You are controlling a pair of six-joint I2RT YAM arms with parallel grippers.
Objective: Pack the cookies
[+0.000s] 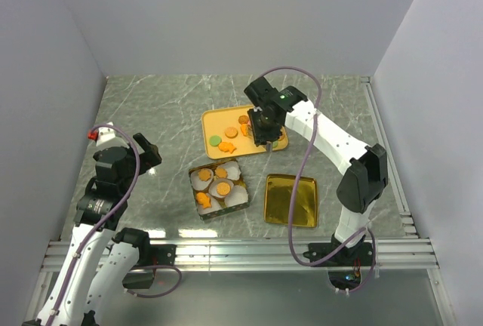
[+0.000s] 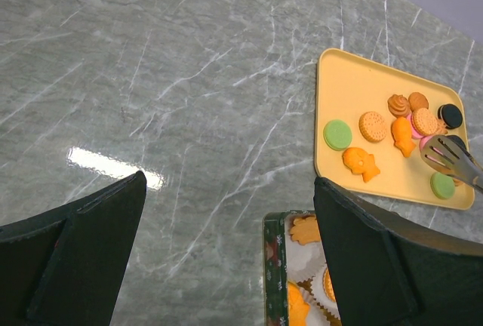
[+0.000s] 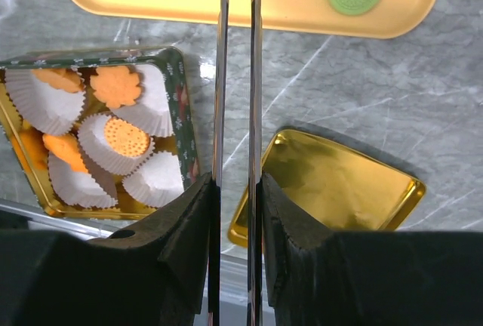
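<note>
Several cookies [image 1: 230,133], orange rounds, fish shapes, green and black ones, lie on a yellow tray [image 1: 211,118]; they also show in the left wrist view [image 2: 372,126]. A patterned tin [image 1: 198,190] holds white paper cups, some with orange cookies [image 3: 115,84]. My right gripper [image 1: 264,126] is shut on metal tongs [image 3: 220,77], whose tips [image 2: 445,156] hover at the tray's right side, slightly apart and holding nothing. My left gripper [image 1: 147,151] is open and empty over bare table, left of the tin [image 2: 273,266].
A gold tin lid [image 1: 290,200] lies upside down right of the tin, also in the right wrist view [image 3: 339,182]. A small red part [image 1: 93,133] sits on my left arm's wrist. Aluminium rails run along the table's near and right edges.
</note>
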